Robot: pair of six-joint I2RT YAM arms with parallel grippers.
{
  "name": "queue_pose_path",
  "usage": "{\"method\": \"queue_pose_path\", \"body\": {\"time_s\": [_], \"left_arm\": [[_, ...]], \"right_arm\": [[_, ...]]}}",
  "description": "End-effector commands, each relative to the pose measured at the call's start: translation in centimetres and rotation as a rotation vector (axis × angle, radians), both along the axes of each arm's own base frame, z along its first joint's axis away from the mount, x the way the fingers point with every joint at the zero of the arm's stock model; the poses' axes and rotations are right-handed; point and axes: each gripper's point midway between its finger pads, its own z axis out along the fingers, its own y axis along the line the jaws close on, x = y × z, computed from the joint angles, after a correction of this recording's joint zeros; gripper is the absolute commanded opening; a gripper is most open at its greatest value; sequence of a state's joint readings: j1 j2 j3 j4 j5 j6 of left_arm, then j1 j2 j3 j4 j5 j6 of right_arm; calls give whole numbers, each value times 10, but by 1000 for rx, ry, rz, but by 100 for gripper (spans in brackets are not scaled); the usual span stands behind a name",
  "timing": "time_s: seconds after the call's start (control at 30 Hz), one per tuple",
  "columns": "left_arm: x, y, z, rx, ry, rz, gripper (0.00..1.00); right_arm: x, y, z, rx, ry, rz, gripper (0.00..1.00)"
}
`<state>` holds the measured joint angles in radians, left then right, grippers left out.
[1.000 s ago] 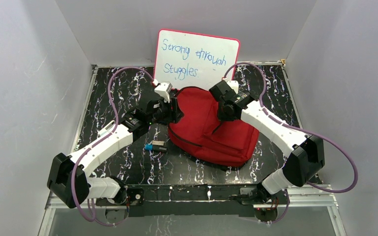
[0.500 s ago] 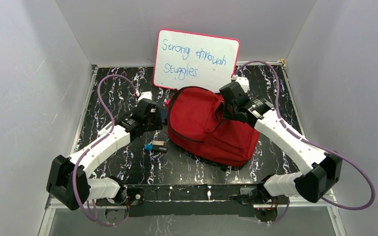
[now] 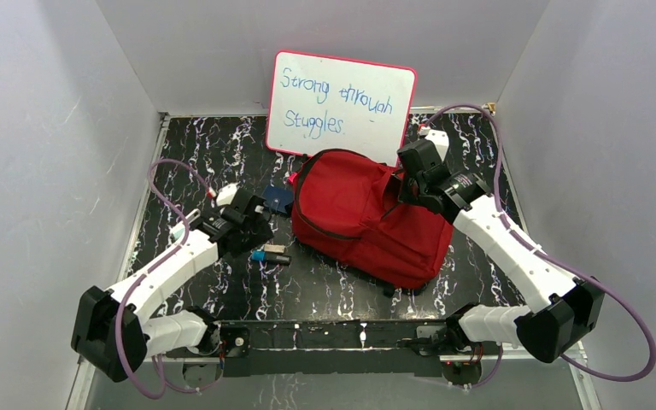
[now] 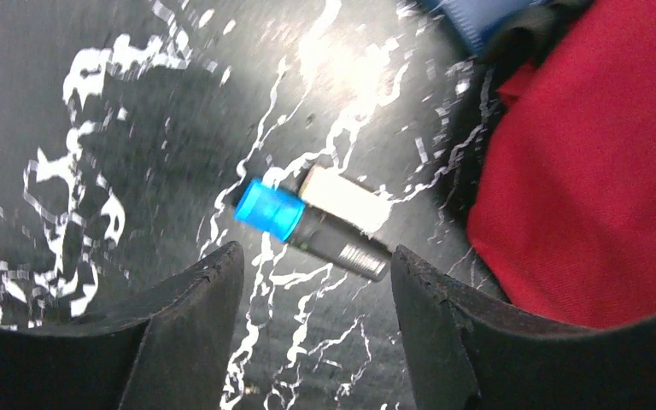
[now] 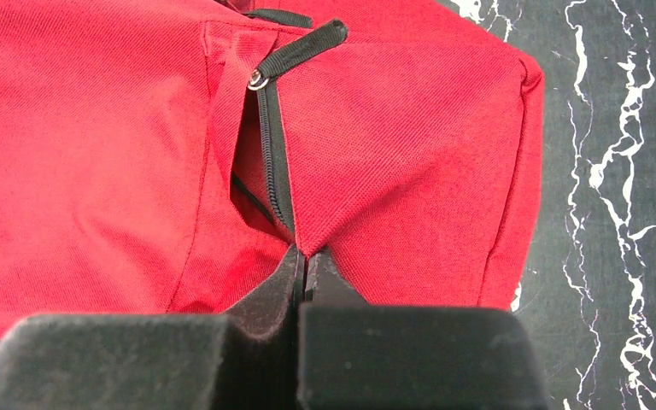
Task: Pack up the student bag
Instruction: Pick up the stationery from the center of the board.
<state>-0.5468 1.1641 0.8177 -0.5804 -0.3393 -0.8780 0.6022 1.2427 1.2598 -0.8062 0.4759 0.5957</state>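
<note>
The student bag point(image 3: 363, 224), a red backpack, lies mid-table with its top opening toward the whiteboard. My right gripper point(image 5: 306, 258) is shut on a fold of the bag's red fabric point(image 5: 393, 145) beside the black zipper pull point(image 5: 303, 47); from above it sits at the bag's upper right corner point(image 3: 405, 190). My left gripper point(image 4: 314, 256) hangs open over the table left of the bag, nothing between its fingers. Just beyond its tips lies a black cylinder with a blue cap point(image 4: 307, 229) and a white block beside it; from above this is the small item point(image 3: 271, 255).
A whiteboard point(image 3: 342, 102) with handwriting leans against the back wall behind the bag. A blue object point(image 3: 278, 200) lies on the black marbled table point(image 3: 196, 154) against the bag's left side. Grey walls close in left, right and back.
My left arm has drawn back from the bag toward the near left and its jaws have widened. My right gripper has closed on the bag's fabric and shifted right and back.
</note>
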Motion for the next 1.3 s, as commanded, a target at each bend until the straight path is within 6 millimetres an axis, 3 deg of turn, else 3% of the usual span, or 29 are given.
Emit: {"method": "queue_pose_path", "body": {"time_s": [0.0, 0.23, 0.43, 1.0, 1.07, 1.2, 1.27], "left_arm": [[-37, 19, -20, -64, 111, 283, 59], [-49, 19, -43, -126, 184, 520, 57], [-33, 7, -52, -127, 195, 512, 56], [-27, 2, -84, -50, 271, 508, 54], [-30, 3, -88, -35, 285, 497, 49], [-34, 9, -88, -12, 277, 469, 24], [-32, 12, -82, -14, 244, 457, 18]], "right_arm": [[9, -5, 16, 20, -79, -13, 0], [6, 0, 8, 44, -64, 0, 0], [4, -1, 7, 53, -64, 1, 0], [0, -6, 9, 50, -77, -1, 0], [0, -6, 10, 50, -79, 1, 0], [0, -7, 11, 49, -83, -1, 0], [0, -6, 12, 54, -87, 1, 0]]}}
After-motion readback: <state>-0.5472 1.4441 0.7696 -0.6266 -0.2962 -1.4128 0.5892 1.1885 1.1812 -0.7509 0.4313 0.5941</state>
